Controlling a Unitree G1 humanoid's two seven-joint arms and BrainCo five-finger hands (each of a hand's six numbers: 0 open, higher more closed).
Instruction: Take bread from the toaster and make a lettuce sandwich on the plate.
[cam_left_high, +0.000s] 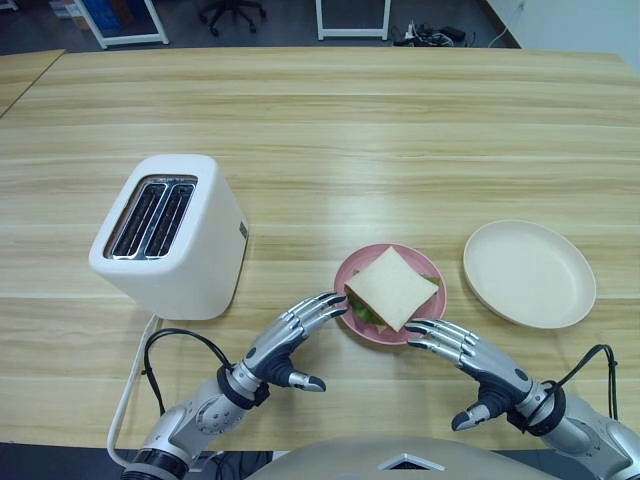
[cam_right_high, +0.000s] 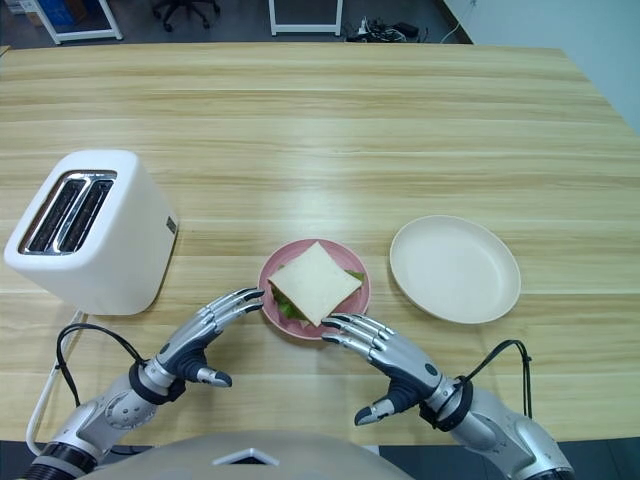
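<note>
Left hand (cam_left_high: 290, 340) and right hand (cam_left_high: 465, 355) both lie low over the table (cam_left_high: 400, 130), fingers stretched out flat and holding nothing. They flank the near edge of the pink plate (cam_left_high: 428, 312). The left fingertips sit just beside the plate's near-left rim and the right fingertips just beside its near-right rim. I cannot tell whether either one touches it.

The sandwich (cam_left_high: 392, 288) lies straight ahead of both hands, between them and a little farther out, so neither hand is clearly nearer. Its top slice is square and turned corner-on, with one corner pointing back toward the robot. It therefore has no real long axis, and its two near edges face one hand each.

Lettuce (cam_left_high: 365, 312) peeks out under the slice on the near-left side. The cream plate (cam_left_high: 528, 272), to the right of the pink one and apart from it, holds nothing. The toaster (cam_left_high: 180, 250) stands well to the left, and no bread rises above its slots.

The sandwich looks finished, so any coming move is probably a small nudge or a withdrawal.
</note>
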